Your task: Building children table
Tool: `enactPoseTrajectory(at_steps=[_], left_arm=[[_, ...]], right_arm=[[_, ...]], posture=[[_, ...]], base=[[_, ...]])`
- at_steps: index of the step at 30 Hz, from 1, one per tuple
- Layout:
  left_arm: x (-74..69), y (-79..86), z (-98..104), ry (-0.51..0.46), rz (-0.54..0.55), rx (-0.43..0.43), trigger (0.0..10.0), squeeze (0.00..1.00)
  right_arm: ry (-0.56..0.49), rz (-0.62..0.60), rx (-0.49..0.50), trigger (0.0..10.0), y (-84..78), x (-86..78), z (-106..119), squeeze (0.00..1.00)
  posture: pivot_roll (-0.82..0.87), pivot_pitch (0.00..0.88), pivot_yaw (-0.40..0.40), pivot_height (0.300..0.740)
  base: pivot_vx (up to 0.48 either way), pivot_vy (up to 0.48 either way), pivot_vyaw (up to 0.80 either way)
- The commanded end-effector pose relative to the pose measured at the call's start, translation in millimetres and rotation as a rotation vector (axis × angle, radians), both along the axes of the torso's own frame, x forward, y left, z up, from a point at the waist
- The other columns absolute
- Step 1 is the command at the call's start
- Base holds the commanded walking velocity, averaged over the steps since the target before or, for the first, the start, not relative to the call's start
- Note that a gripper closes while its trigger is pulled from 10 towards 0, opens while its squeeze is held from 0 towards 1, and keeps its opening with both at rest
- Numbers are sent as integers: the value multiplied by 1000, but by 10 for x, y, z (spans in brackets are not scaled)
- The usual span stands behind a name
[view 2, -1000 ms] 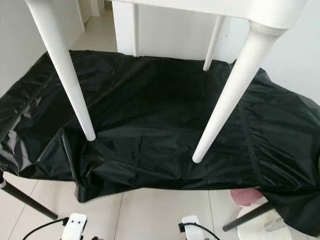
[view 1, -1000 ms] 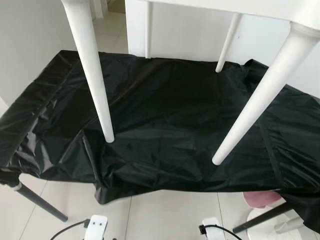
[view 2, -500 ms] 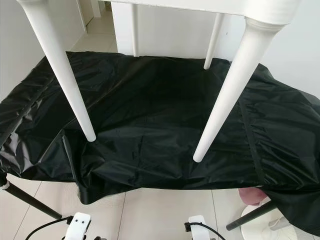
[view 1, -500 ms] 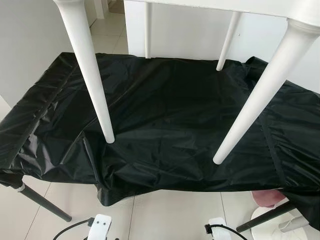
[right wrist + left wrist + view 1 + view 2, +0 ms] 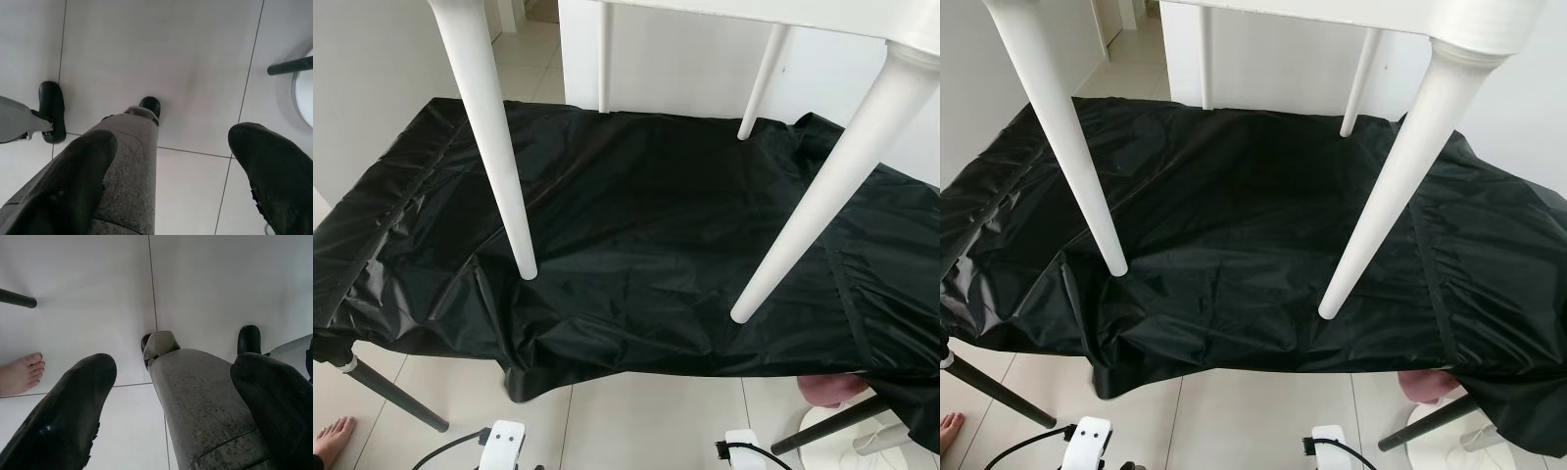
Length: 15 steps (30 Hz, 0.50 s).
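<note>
At the far left a bare foot (image 5: 331,437) of a person rests on the pale glossy floor tiles (image 5: 636,431), and the left gripper (image 5: 171,396) hangs over these tiles with its two black fingers apart, holding nothing. In the middle the white children table (image 5: 1410,20) stands on a wrinkled, shiny black sheet (image 5: 646,225), with four smooth, round, tapered legs; the near ones (image 5: 499,147) press into the sheet. The right gripper (image 5: 171,171) also hangs over the tiles, fingers spread and empty, near a round white base (image 5: 832,436) under the sheet's right edge.

Both arms hang down idle, left gripper (image 5: 171,396) and right gripper (image 5: 171,171) spread wide.
</note>
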<state>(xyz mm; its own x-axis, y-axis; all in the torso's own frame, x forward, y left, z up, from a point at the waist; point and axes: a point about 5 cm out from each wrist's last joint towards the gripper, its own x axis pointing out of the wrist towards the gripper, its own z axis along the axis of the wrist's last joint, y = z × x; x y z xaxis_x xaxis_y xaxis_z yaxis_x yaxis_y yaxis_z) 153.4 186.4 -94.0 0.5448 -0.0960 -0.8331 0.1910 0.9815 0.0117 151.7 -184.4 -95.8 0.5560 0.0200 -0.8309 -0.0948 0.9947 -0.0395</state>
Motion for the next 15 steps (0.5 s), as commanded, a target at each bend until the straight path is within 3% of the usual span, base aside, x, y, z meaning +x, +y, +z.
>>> enactPoseTrajectory(at_steps=[1,4,9,15], left_arm=[[-201,-5,-85,92,-23,10,10000,0],[-216,-45,-95,107,-49,-4,10000,0],[-176,-64,-85,95,-33,-8,10000,0],[-79,-29,-48,76,-42,13,10000,0]], right_arm=[[32,17,-4,10000,29,-65,-32,0],[13,74,-28,10000,38,-19,-13,0],[32,-9,-9,10000,-34,-115,-40,0],[35,-10,-10,10000,-43,-101,-36,0]], posture=[[57,37,4,740],[49,45,3,740],[23,50,23,740],[14,48,42,740]], base=[[0,0,0],[0,0,0],[0,0,0],[0,0,0]])
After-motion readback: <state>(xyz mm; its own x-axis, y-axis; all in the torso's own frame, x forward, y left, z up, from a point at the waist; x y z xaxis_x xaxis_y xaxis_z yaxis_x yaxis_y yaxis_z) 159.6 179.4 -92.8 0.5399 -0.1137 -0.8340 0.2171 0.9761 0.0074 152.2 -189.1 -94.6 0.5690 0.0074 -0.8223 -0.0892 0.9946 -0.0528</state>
